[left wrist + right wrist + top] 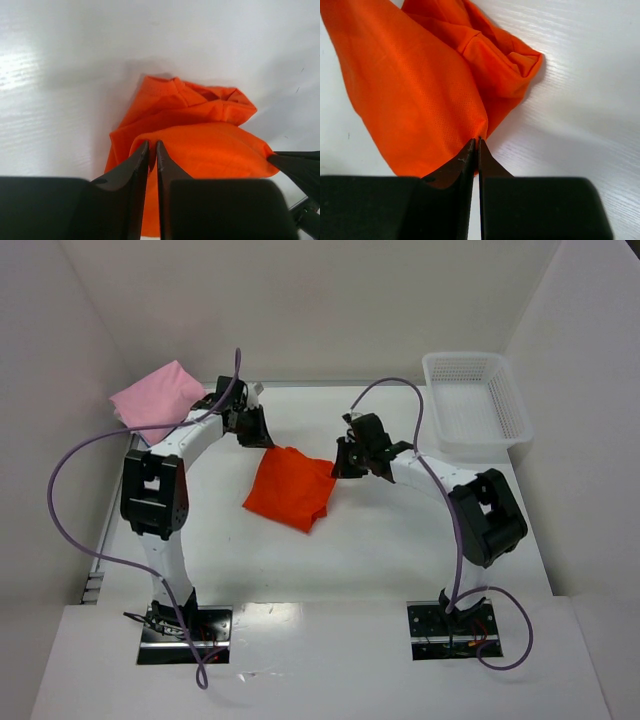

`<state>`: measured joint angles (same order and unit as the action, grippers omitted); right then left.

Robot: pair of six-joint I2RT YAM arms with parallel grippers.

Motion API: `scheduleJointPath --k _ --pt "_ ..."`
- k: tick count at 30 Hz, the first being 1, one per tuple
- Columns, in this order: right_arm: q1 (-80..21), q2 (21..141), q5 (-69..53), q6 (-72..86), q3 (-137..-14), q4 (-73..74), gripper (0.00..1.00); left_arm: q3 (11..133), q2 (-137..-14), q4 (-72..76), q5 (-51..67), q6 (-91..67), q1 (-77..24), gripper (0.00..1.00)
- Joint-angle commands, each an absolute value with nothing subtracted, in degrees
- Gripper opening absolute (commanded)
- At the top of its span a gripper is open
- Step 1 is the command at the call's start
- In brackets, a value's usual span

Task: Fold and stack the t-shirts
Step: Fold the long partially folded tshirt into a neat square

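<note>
Though neither is spread wide, both grippers sit at the cloth's edge. The left gripper [153,144] has its fingers a thin crack apart with orange showing between the tips. Whether any fabric is pinched there cannot be told. Just ahead of those tips the orange t-shirt [200,145] lies in a loose, rumpled fold on the table [380,540]. The right gripper [476,141] shows only a hairline slit between its fingers. Its tips touch a corner of the same shirt, and again a grip cannot be confirmed. From above, the shirt lies between the two grippers. Well off to the left gripper's left lies the pink t-shirt [158,397], folded, at the table's corner. Beyond the right gripper, to its right, stands the white mesh basket [465,357].
</note>
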<state>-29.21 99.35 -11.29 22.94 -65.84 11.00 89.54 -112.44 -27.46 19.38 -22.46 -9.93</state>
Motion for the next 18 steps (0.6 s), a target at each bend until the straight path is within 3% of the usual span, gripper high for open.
scheduleJointPath --k 1,13,18 --pt "-28.7 100.3 -7.5 24.3 -66.7 8.6 0.1 94.2 -114.3 -24.8 21.2 -21.7 -9.7 0.19" --pt "-24.6 101.3 -4.7 24.9 -65.7 6.8 0.1 96.7 -118.9 -22.1 22.4 -22.9 -9.7 0.16" --pt "-24.6 103.5 -6.9 24.9 -67.1 5.7 0.18 95.5 -115.0 -22.1 20.4 -22.3 -9.7 0.16"
